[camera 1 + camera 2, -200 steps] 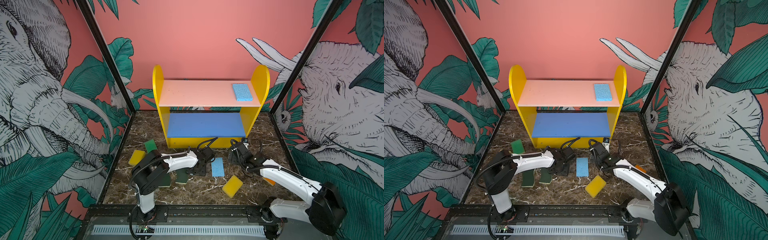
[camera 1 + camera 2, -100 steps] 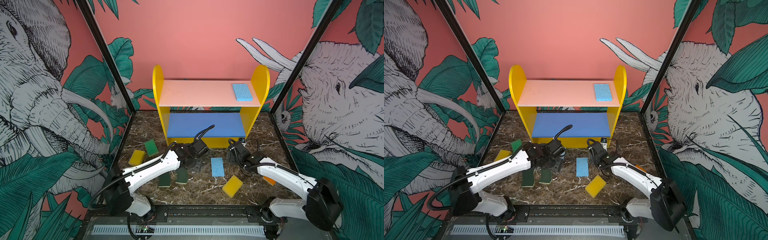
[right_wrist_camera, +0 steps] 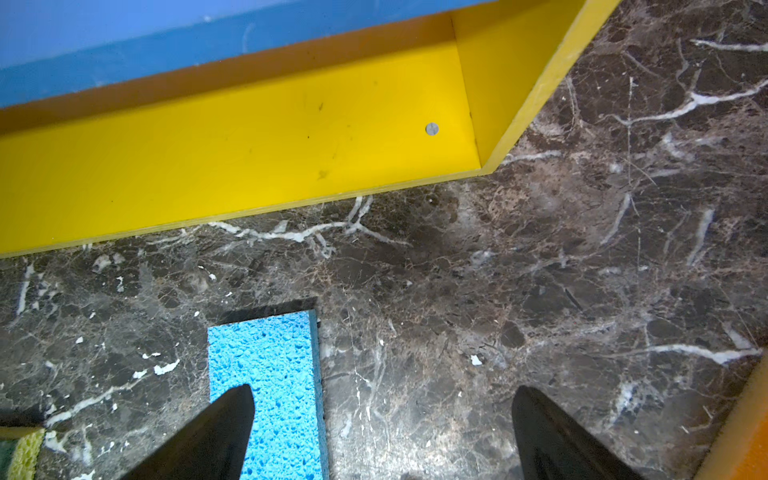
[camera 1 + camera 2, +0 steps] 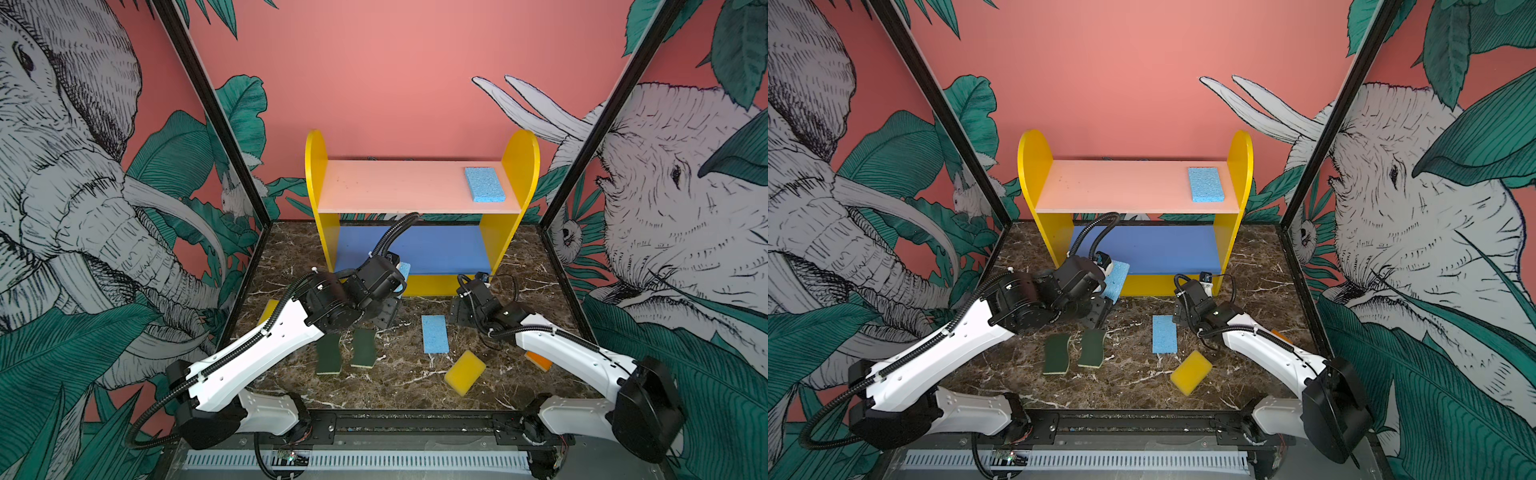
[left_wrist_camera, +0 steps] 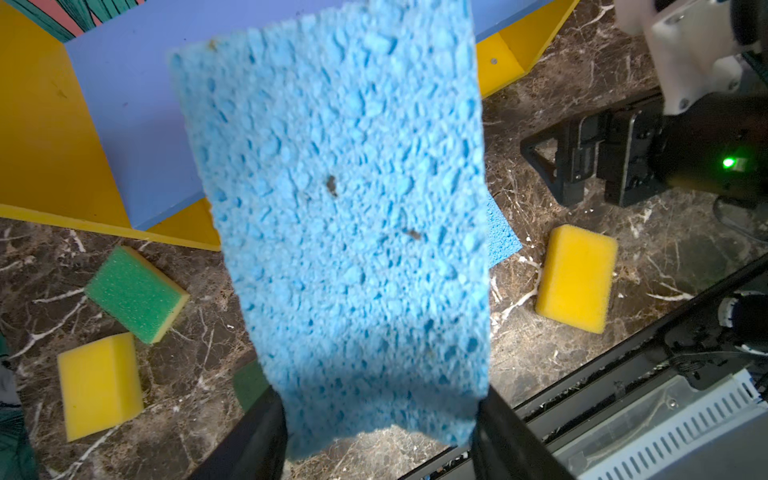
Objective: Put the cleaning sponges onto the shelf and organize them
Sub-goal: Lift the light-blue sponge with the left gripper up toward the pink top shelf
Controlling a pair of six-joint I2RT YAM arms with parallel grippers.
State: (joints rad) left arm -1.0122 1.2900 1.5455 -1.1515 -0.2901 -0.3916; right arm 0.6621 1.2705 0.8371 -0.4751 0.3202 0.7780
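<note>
The shelf [image 4: 395, 187] stands at the back, with one light-blue sponge [image 4: 484, 185] on its pink top board. My left gripper [image 5: 378, 419] is shut on a second light-blue sponge [image 5: 353, 228], held up just before the blue middle board [image 4: 1163, 249]. My right gripper [image 3: 384, 399] hangs open over the marble, one finger above a third light-blue sponge [image 3: 266, 374] lying flat. On the floor lie two dark-green wavy sponges [image 4: 329, 354] [image 4: 363, 348], two yellow ones [image 4: 464, 372] [image 5: 99, 384], a bright green one [image 5: 135, 293] and an orange one [image 4: 538, 360] half under the right arm.
Dark marble floor [image 4: 407, 386] boxed in by patterned walls, with black corner posts [image 4: 224, 137] at the back. A black rail [image 4: 415, 424] runs along the front edge. The left arm [image 4: 257, 357] hides the bright green sponge in both top views.
The left arm has stretched forward and lifted the light-blue sponge from near the floor to the shelf's front. The right gripper has barely shifted.
</note>
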